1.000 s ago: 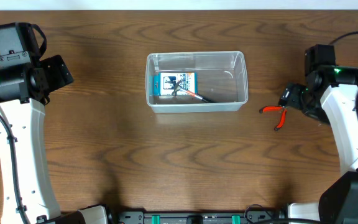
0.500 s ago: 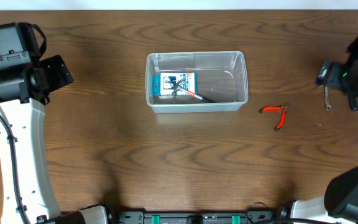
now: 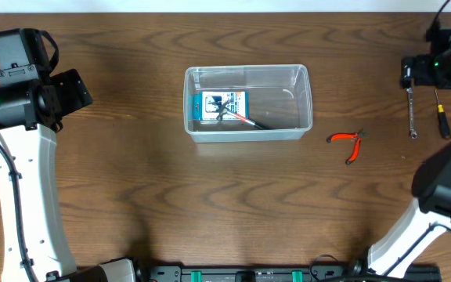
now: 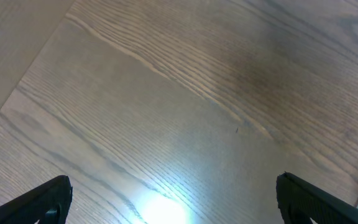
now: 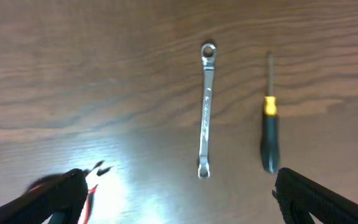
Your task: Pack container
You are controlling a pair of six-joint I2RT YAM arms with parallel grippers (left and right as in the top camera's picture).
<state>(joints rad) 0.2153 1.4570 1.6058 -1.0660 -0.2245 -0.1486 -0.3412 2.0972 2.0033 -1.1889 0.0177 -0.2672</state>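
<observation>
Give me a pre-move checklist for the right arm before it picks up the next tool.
1. Right gripper open, empty: ok.
2. Wrench lies free, apart from screwdriver: ok.
3. Container has bare floor on its right side: ok.
4. Left gripper away from container: ok.
5. All tools packed: not ok; pliers also out.
6. Right gripper height above wrench: still high.

Right wrist view: I note a silver wrench (image 5: 206, 112) lying lengthwise ahead of the right gripper's fingers (image 5: 319, 199), between them. A black-and-yellow screwdriver (image 5: 269, 134) lies parallel just beside it, apart, toward the view-right finger. The red-handled pliers (image 5: 91, 186) lie by the view-left fingertip. All rest on the wood table (image 5: 104, 62).
</observation>
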